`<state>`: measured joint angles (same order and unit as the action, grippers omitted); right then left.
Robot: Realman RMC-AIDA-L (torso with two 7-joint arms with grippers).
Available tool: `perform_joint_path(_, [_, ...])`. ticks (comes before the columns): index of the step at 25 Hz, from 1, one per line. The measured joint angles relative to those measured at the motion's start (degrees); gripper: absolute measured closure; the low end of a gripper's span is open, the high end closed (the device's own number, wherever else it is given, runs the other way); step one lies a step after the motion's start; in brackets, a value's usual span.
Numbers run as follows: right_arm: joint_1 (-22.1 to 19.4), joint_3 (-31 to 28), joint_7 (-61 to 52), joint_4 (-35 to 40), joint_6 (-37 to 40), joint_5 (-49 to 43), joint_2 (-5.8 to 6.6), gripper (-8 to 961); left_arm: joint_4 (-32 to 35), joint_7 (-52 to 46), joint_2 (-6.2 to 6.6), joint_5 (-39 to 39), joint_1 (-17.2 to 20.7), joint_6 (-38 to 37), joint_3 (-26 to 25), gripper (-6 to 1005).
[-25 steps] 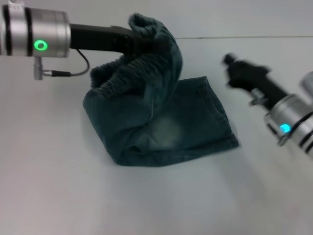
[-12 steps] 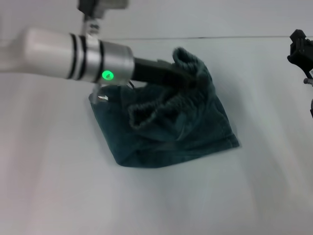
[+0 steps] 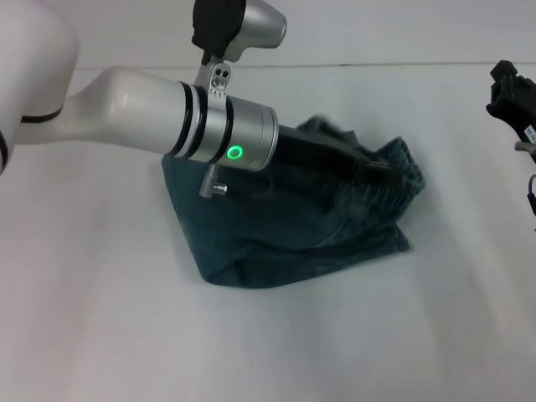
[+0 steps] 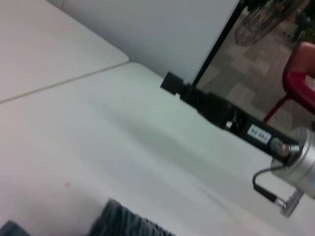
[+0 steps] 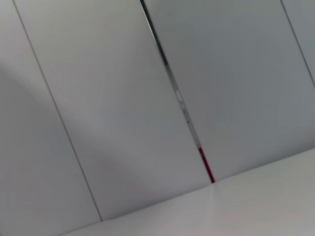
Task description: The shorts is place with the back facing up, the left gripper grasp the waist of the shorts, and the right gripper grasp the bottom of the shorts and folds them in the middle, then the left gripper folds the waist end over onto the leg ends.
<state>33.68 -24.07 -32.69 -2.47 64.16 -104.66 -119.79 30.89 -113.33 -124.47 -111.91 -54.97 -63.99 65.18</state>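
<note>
One pair of teal denim shorts lies on one white table. Two robot arms are in view, so two grippers: the left gripper at the elastic waist, the right gripper at the table's far right edge. One red chair shows in the left wrist view

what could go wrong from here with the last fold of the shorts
The left gripper has the waistband bunched and ruffled over the leg ends of the shorts; let go like this, the fold would probably land lumpy and crooked. Pulling further might drag the whole pile along the table. The right gripper sits off to the side, not pinning anything.
</note>
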Motion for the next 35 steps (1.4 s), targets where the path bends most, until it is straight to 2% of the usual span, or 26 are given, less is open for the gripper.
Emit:
perform_joint_path(3, [0.0, 0.1, 0.0, 0.0, -0.4, 0.0, 0.00, 946, 0.8, 0.1, 0.10, 1.1, 0.9, -0.4, 0.0, 664])
perform_joint_path(5, [0.0, 0.3, -0.5, 0.1, -0.5, 0.0, 0.00, 946, 2.6, 0.1, 0.25, 1.3, 2.2, -1.5, 0.0, 434])
perform_joint_path(11, [0.0, 4.8, -7.1, 3.4, -0.1, -0.1, 0.17, 942, 12.2, -0.4, 0.71, 1.3, 8.8, -7.8, -0.7, 194])
perform_joint_path(14, [0.1, 9.3, -11.0, 5.7, 1.1, -0.1, 0.19, 940, 16.4, -0.1, 0.48, 1.3, 12.3, -10.6, -1.4, 155])
perform_joint_path(18, [-0.5, 18.4, -18.6, 10.3, 6.4, -0.1, 0.27, 937, 18.2, 1.8, 0.23, 1.6, 16.1, -15.1, -6.2, 104])
perform_joint_path(22, [-1.9, 28.9, -31.8, 18.5, 13.2, -0.3, 0.36, 863, 18.0, 5.7, 0.47, 3.8, 21.3, -18.8, -13.1, 52])
perform_joint_path(24, [-3.1, 34.6, -37.3, 23.7, 18.5, -0.3, 0.49, 826, 17.9, 7.7, 0.57, 3.9, 23.5, -20.4, -16.3, 52])
perform_joint_path(25, [-4.6, 39.5, -42.3, 29.7, 24.5, -0.7, 0.85, 805, 17.9, 8.6, 0.62, 3.8, 24.6, -21.2, -17.8, 52])
perform_joint_path(26, [-4.6, 39.5, -42.3, 29.7, 24.5, -0.7, 0.85, 783, 17.9, 9.4, 0.66, 3.8, 25.6, -21.9, -19.5, 52])
perform_joint_path(28, [-5.8, 43.0, -47.7, 35.9, 30.8, -2.2, 1.50, 740, 17.8, 11.2, 0.73, 3.6, 28.1, -23.7, -23.0, 52])
perform_joint_path(31, [-5.9, 44.7, -54.6, 43.8, 39.6, -7.0, 2.93, 676, 17.9, 12.6, 0.92, 2.5, 30.3, -25.9, -26.6, 52])
perform_joint_path(35, [-5.3, 47.0, -59.1, 48.6, 46.2, -13.8, 5.16, 577, 18.3, 13.4, 1.25, -2.0, 31.8, -29.8, -30.4, 52])
